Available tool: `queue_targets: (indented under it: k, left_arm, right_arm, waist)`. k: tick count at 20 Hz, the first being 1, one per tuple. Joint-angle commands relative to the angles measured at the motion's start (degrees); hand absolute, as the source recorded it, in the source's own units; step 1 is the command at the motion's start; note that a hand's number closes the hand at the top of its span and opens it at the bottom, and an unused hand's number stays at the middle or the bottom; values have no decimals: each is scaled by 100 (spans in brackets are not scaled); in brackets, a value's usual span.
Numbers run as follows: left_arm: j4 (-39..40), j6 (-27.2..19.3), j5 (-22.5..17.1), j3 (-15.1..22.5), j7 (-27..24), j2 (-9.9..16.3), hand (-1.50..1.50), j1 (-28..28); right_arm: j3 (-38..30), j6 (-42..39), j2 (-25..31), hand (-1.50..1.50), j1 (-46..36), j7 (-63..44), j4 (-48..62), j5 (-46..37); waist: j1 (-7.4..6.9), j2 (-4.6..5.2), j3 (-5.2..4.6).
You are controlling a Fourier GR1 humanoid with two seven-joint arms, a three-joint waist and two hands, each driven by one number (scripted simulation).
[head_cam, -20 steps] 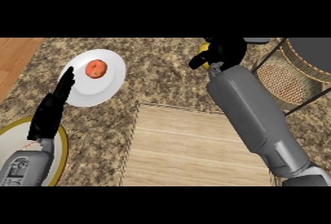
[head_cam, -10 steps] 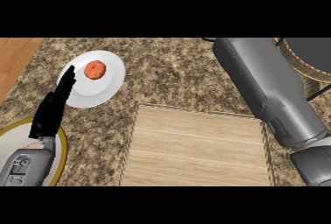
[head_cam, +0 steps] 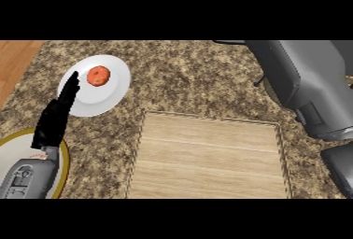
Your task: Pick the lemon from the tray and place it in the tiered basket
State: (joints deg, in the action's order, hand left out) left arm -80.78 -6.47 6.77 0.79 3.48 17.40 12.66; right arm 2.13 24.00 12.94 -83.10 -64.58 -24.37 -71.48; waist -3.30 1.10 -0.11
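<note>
The wooden tray (head_cam: 207, 158) lies in the middle of the counter with nothing on it. No lemon shows anywhere in the head view. My right forearm (head_cam: 303, 79) fills the upper right and runs out of the picture, so the right hand is out of sight. It covers the spot where the tiered basket stood; only a thin dark wire (head_cam: 260, 83) peeks out beside it. At the left edge my left hand (head_cam: 55, 119) rests open, fingers straight and pointing up, holding nothing.
A white plate (head_cam: 110, 95) at the upper left carries a round orange-red fruit (head_cam: 98, 76). A yellow-rimmed plate (head_cam: 17, 147) sits under my left wrist at the lower left. A wooden floor strip shows beyond the counter's left edge.
My right arm has swung up and to the right, taking its hand out of the picture and covering the basket. The left hand has stayed still.
</note>
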Motion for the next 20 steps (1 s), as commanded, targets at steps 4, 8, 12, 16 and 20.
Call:
queue_targets:
  k: [4, 8, 12, 16, 20]
  left_arm:
    - [-313, -76, 134, 108, 249, -85, 0, -19]
    - [-220, -16, 106, 33, -161, -35, 0, -407]
    - [-352, 67, 16, -64, 71, 41, 0, -297]
    - [-148, -100, 145, -129, -64, -34, 0, -266]
    - [-202, -198, 255, 8, -92, -249, 0, -490]
  right_arm:
    - [-116, -145, 230, 150, -340, -477, 898, -312]
    - [59, -575, 600, 150, -202, -433, 1299, -615]
    - [139, -960, 978, 150, -226, -330, 1564, -757]
    - [88, -704, 1127, 150, 23, -119, 1641, -759]
    - [-129, -700, 1263, 150, 426, 613, 1436, -480]
  waist:
    - [27, -20, 6]
    - [61, -35, 1]
    - [135, -68, 6]
    - [147, -31, 8]
    - [241, -80, 11]
